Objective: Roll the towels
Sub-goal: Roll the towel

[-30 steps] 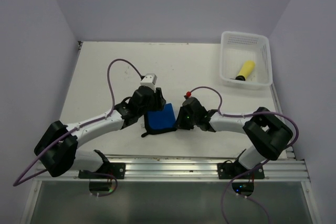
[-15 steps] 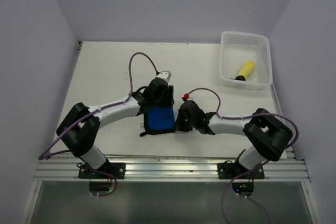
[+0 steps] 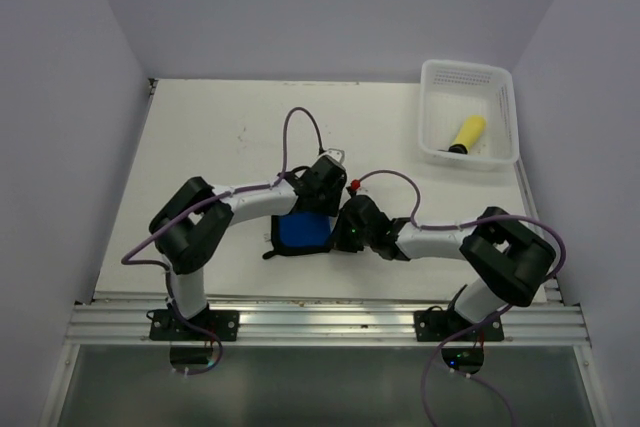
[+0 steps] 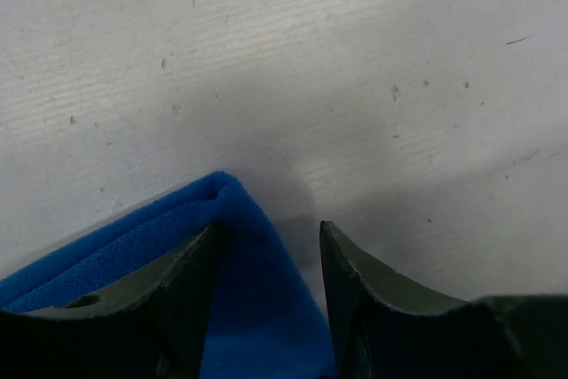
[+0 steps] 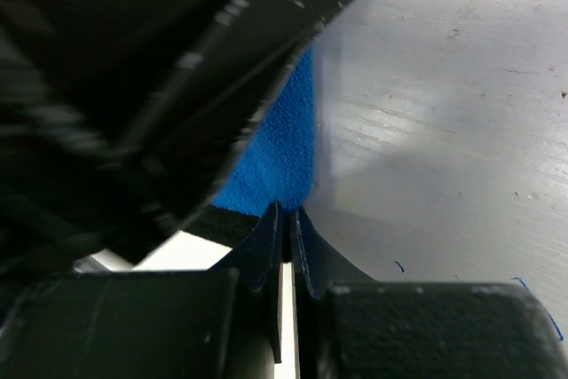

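Note:
The blue towel (image 3: 301,232) lies folded on the table between my two arms, its dark edging sticking out at the near left. My left gripper (image 3: 314,207) is at its far edge. In the left wrist view the left gripper (image 4: 266,241) is open, with a folded corner of the blue towel (image 4: 253,308) between its fingers. My right gripper (image 3: 341,232) is at the towel's right edge. In the right wrist view the right gripper (image 5: 286,219) is shut on the edge of the blue towel (image 5: 286,153). The yellow towel (image 3: 467,133) lies rolled in the basket.
The white perforated basket (image 3: 432,117) stands at the far right corner of the table. The left arm's body (image 5: 160,68) fills the upper left of the right wrist view. Purple cables loop above both wrists. Walls close the table on three sides.
The left arm has folded in, its wrist moving right and nearer along the towel's far edge. The blue towel has barely changed. The right gripper has barely moved.

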